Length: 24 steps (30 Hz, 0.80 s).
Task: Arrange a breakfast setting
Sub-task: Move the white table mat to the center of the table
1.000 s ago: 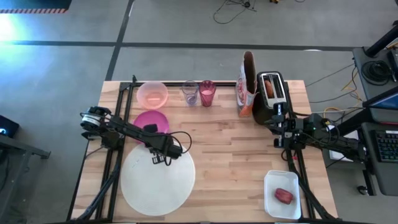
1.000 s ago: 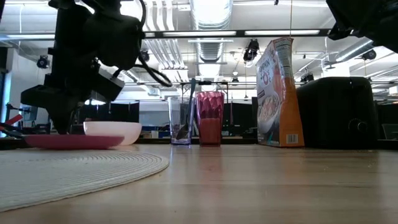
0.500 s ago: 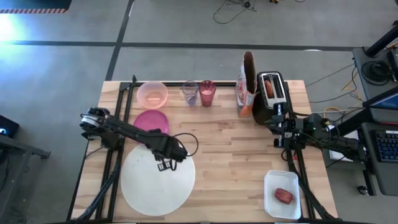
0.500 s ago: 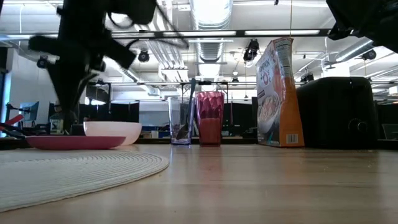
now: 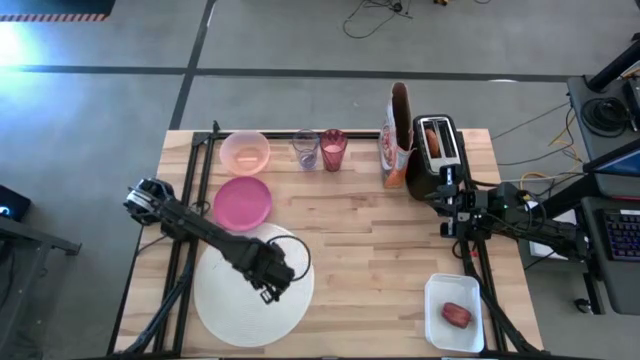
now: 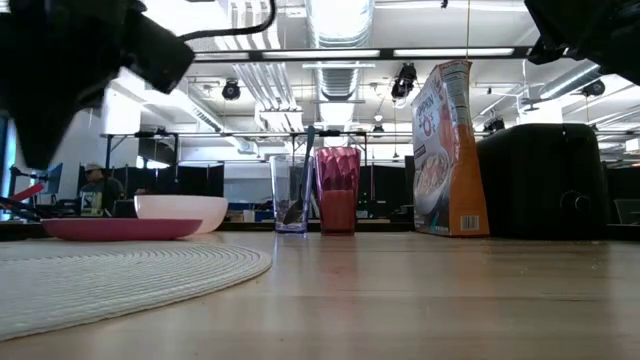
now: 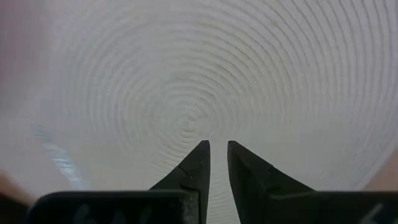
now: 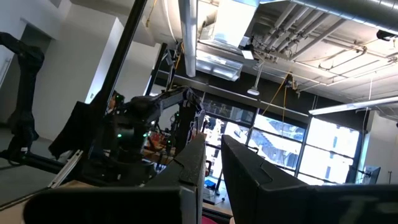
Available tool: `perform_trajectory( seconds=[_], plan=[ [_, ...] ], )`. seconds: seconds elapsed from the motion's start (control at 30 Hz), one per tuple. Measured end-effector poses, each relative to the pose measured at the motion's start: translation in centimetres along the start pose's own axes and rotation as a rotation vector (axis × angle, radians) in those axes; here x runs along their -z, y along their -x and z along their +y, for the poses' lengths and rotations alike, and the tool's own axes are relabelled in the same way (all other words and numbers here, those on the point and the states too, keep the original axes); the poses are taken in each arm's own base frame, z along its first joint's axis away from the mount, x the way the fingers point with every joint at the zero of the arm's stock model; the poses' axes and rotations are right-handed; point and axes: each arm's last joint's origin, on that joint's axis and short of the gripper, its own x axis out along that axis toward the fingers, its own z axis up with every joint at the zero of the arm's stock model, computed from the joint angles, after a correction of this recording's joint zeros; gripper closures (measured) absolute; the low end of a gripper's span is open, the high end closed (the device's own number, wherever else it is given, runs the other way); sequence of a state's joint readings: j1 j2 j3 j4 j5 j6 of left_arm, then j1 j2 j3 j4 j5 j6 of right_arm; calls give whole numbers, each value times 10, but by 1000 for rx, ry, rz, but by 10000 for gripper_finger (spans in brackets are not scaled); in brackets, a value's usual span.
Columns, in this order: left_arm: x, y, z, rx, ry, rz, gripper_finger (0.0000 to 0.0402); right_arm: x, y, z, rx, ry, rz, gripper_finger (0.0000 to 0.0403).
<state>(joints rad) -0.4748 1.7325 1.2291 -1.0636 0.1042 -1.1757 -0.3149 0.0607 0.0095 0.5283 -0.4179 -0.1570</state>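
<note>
We log: left gripper [image 5: 272, 286] over the large white round placemat [image 5: 225, 305] at the tabletop's near-left corner, fingers nearly closed, empty. Magenta plate [image 5: 243, 202] just behind. Right gripper [image 5: 450, 190] beside the toaster [image 5: 436, 150], nearly closed, empty.

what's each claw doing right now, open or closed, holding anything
Left claw: nearly closed, holding nothing, above the large white round placemat.
Right claw: nearly closed, holding nothing, raised near the black toaster.
</note>
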Motion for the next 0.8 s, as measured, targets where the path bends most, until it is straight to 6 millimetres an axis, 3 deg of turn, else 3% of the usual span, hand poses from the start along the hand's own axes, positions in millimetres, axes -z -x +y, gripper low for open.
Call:
perform_trajectory(
  seconds=[0.3, 0.57, 0.8],
  plan=[
    [11, -38, 5, 70, 52, 42, 363, 0, 0, 0, 0, 0, 0, 360],
    [13, -59, 23, -14, 66, 37, 363, 0, 0, 0, 0, 0, 0, 360],
    [3, -68, 22, 123, 24, -5, 363, 0, 0, 0, 0, 0, 0, 360]
  ],
)
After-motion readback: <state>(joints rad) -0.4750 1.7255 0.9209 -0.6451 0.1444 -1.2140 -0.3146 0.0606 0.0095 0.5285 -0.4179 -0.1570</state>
